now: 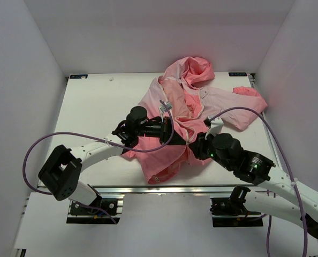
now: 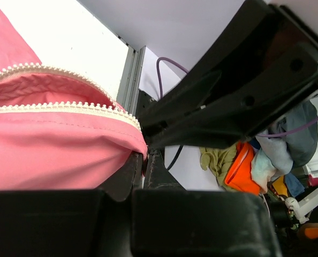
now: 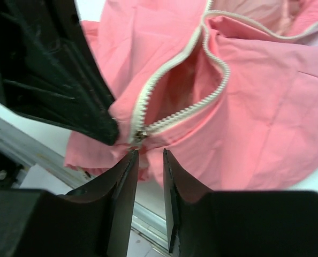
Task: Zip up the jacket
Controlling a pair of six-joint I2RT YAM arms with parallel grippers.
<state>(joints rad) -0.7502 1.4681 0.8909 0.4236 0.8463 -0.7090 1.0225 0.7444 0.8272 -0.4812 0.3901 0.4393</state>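
Note:
The pink jacket (image 1: 187,105) lies crumpled at the table's centre-right, hood to the back, white zipper open. My left gripper (image 1: 178,132) is shut on the jacket's lower front edge. In the left wrist view its jaws (image 2: 143,158) pinch pink fabric (image 2: 52,152) just below the zipper teeth (image 2: 68,107). My right gripper (image 1: 197,143) is mostly shut. In the right wrist view (image 3: 148,154) its fingertips sit just below the metal zipper slider (image 3: 139,134), where the two rows of zipper teeth (image 3: 171,65) meet at the hem. Pink cloth lies behind the gap.
The white table (image 1: 95,118) ends at a metal rail (image 1: 164,188) along the front. White walls close in the sides and back. Purple cables (image 1: 41,144) loop off both arms. The left gripper's black body (image 3: 52,69) crowds the right wrist view.

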